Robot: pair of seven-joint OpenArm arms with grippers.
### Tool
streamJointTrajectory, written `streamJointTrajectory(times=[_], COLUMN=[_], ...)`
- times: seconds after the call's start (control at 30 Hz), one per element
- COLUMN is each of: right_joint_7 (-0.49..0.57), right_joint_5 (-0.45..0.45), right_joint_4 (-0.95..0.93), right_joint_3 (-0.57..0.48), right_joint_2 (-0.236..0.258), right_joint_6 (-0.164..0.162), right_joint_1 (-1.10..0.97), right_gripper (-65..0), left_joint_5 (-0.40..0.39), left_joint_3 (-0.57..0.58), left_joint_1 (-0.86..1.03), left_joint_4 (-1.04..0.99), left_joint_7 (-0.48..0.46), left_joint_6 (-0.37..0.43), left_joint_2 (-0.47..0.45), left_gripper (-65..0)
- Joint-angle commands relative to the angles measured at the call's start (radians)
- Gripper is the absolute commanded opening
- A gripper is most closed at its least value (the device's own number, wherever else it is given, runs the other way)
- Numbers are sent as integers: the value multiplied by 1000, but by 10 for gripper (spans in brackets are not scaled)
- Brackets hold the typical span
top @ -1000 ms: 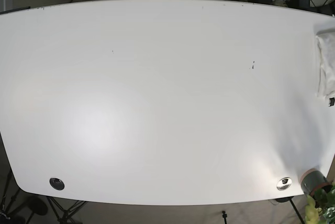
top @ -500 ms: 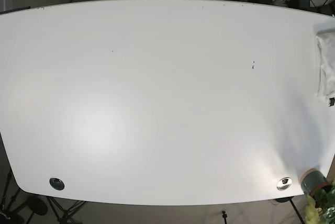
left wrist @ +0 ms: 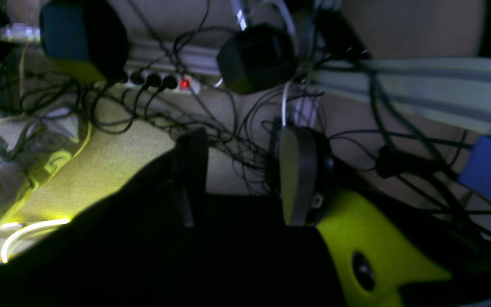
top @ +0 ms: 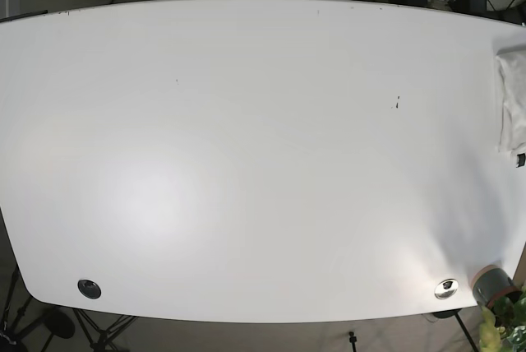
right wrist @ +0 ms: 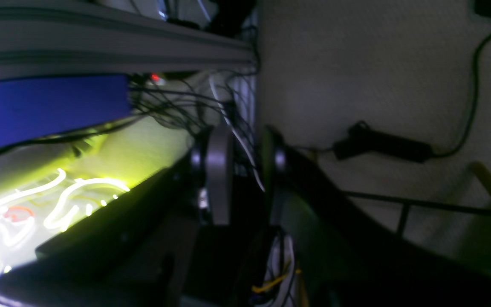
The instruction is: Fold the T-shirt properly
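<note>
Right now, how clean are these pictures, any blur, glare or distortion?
Base view: sharp, but fisheye bends the table edges; soft glare lower left. Left wrist view: dark, blurred, yellow-green cast. Right wrist view: dim, with smeared light streaks lower left.

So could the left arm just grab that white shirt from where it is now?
Probably not right away. The T-shirt lies at the table's far right edge, while the left gripper hangs open over floor cables, off the table.
</note>
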Motion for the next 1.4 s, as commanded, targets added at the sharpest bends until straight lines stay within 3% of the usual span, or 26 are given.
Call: streamJointTrajectory(times=[0.0, 0.47, 0.57, 0.73, 0.8, 1.17, 1.37], right_joint_7=[12, 12, 12, 12, 12, 12, 12], right_joint_5=[-1, -1, -1, -2, -2, 7, 7], right_joint_4=[-34, -250, -272, -304, -304, -300, -298], right_joint_3=[-39, -108, -114, -117, -117, -109, -109], right_joint_2=[6, 4, 4, 4, 4, -13, -13], right_joint_6=[16, 15, -4, -96, -109, -119, -117], right_joint_1=[11, 198, 221, 249, 249, 252, 245], right_gripper=[-536, -536, -536, -534, -534, -534, -534], left_joint_5=[-2, -2, 4, 116, 164, 320, 328], left_joint_3=[0, 0, 0, 2, 2, 2, -4], left_joint_1=[-6, -195, -244, -301, -316, -345, -361], left_joint_4=[-48, -303, -377, -413, -413, -413, -413], left_joint_7=[-1, -1, -1, -1, -1, -3, -3], left_joint_6=[-2, 0, 6, 136, 156, 156, 156], left_joint_2=[-20, -32, -48, -54, -52, -40, -45], left_gripper=[-406, -406, -406, -406, -406, -406, -406])
